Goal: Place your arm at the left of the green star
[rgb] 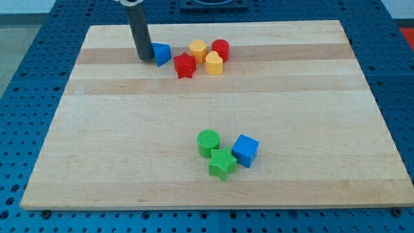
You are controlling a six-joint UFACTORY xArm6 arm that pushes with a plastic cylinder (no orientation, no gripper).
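The green star (222,163) lies on the wooden board (116,142) near the view's bottom, right of centre. It touches a green cylinder (208,142) above it and a blue cube (245,150) to its right. My tip (145,59) is at the view's top left, far up and left of the green star. It touches the left side of a blue triangular block (161,53).
A cluster sits at the view's top centre: a red star (184,65), a yellow hexagon (198,49), a yellow heart-like block (214,63) and a red cylinder (220,48). Blue perforated table surrounds the board.
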